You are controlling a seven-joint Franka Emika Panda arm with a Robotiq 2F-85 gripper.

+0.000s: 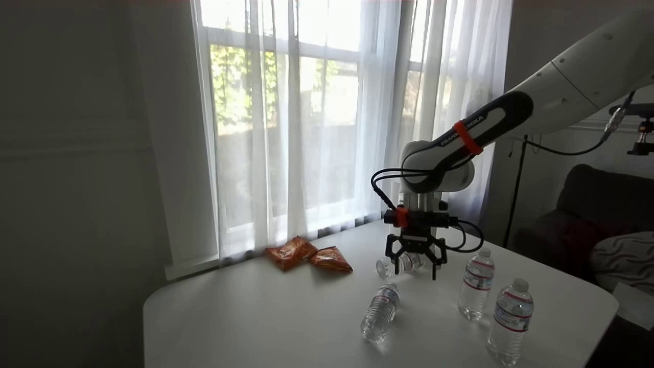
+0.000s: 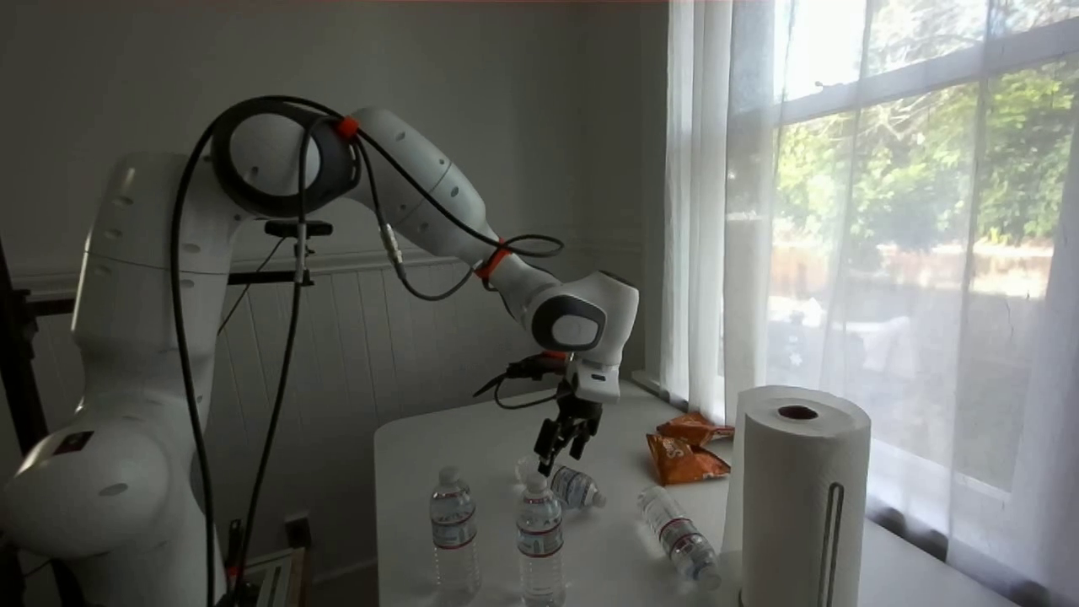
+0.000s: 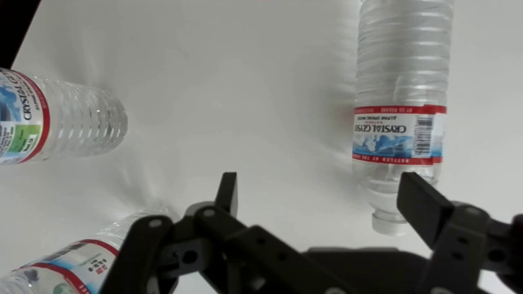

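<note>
Water bottle (image 1: 380, 314), clear and ribbed, lies on its side on the white table (image 1: 245, 317) in an exterior view, nearer than the gripper (image 1: 415, 275) and to its left, capped end toward the far side. Above the table the gripper hangs empty, its fingers (image 3: 423, 206) spread wide apart with nothing gripped between them, and a second lying bottle (image 1: 410, 262) shows farther back. Over to the right two upright bottles (image 1: 477, 283) stand near each other, while two orange bags (image 1: 291, 253) lie at the far left by the sheer curtain (image 1: 263, 179).
</note>
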